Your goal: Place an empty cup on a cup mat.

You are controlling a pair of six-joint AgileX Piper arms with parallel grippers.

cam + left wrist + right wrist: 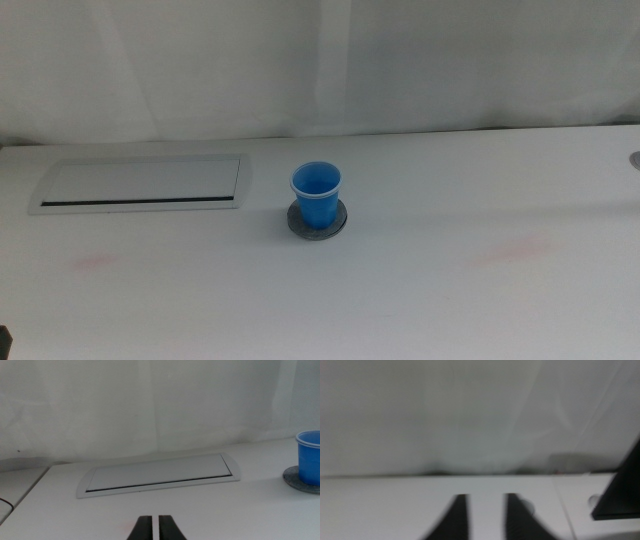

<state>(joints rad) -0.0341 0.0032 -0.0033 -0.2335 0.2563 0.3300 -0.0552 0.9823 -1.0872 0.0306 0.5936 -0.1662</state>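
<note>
Where the cup stands: upright on the cup mat, mid-surface.
Mat rim shows all round the cup's base on the white surface; a white panel lies nearby. Left gripper sits back from the panel, jaws nearly together; right gripper, blurred, has jaws apart, holding nothing.

Smooth bright blue plastic seen on the cup with a paler rim, matt speckled grey felt-like surface on the cup mat, smooth matt white table, satin pale grey panel, dark matt jaws
</note>
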